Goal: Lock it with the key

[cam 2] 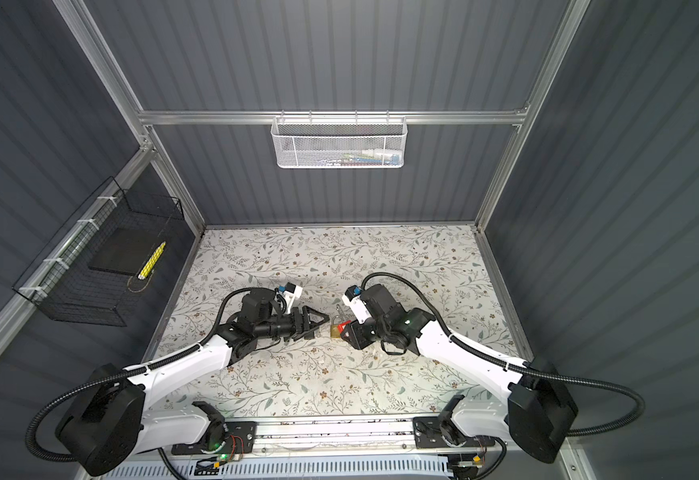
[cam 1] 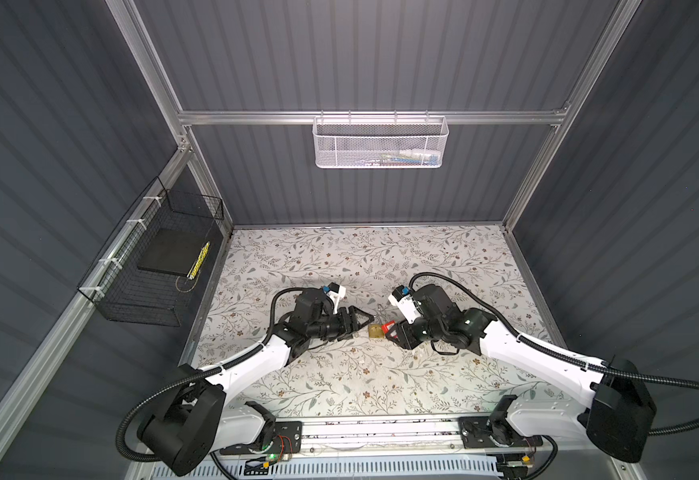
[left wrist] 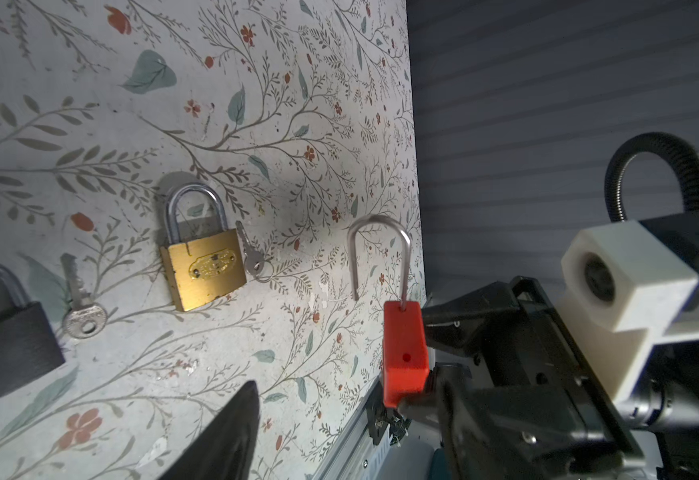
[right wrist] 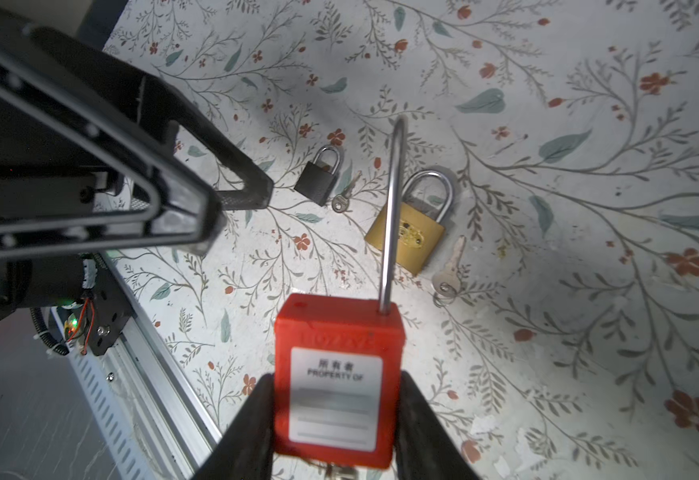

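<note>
1. The right pincer [right wrist: 335,399] is clamped on the red padlock [right wrist: 335,374], one finger on each side of the body, holding it up off the tabletop [cam 1: 339,374].
2. The padlock's shackle [right wrist: 392,216] is popped open, with one leg out of the body.
3. A bit of metal peeks out under the red body in the right wrist view. Can't tell what it is.
4. The left pincer [right wrist: 235,212] has its jaws apart with nothing in them, and sits near the red padlock without touching it.
5. Flat on the tabletop below: a brass padlock [left wrist: 202,270], shackle closed, with a silver key [left wrist: 250,253] just beside it.
6. Further over there's a black padlock [right wrist: 316,183] with a second key [right wrist: 343,199] next to it.
</note>
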Motion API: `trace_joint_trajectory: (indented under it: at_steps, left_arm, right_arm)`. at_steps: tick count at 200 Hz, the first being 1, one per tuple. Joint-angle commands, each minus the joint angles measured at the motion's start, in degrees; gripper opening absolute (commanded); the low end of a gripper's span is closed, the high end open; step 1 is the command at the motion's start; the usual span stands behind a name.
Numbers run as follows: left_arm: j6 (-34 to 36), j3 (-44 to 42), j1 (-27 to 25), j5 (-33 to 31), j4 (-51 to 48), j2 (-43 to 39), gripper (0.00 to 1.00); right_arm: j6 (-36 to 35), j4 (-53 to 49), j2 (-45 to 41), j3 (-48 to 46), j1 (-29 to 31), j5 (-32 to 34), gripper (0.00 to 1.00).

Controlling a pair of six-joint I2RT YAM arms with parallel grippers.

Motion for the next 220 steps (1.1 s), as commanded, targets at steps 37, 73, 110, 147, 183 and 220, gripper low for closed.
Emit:
trace_joint_trajectory:
  at_steps: [37, 73, 110, 147, 183, 220]
  left_arm:
    - [-0.67, 1.22, -2.26, 0.93, 2.59, 1.95, 0.66]
    - [-0.77, 1.62, -3.40, 0.97, 3.02, 3.29, 0.62]
    - [-0.73, 1.87, -4.03, 0.98, 3.47, 4.22, 0.49]
    - [-0.77, 1.93, -4.21, 0.97, 3.62, 4.42, 0.32]
    - [-0.83, 1.93, -4.22, 0.76, 3.81, 4.35, 0.12]
    - [-2.21, 1.19, -4.22, 0.90, 6.98, 4.07, 0.06]
  right_arm:
    - [-2.36, 1.39, 3.63, 4.67, 2.94, -1.87, 0.32]
    - [-3.18, 1.38, 5.18, 6.03, 3.96, -2.13, 0.32]
    - [-3.46, 1.54, 5.89, 6.66, 4.36, -2.20, 0.31]
    - [-3.88, 1.42, 6.24, 6.83, 4.44, -2.48, 0.31]
    - [-4.17, 1.43, 6.07, 6.75, 4.44, -1.91, 0.33]
    - [-4.38, 2.71, 5.80, 5.64, 4.44, -1.05, 0.44]
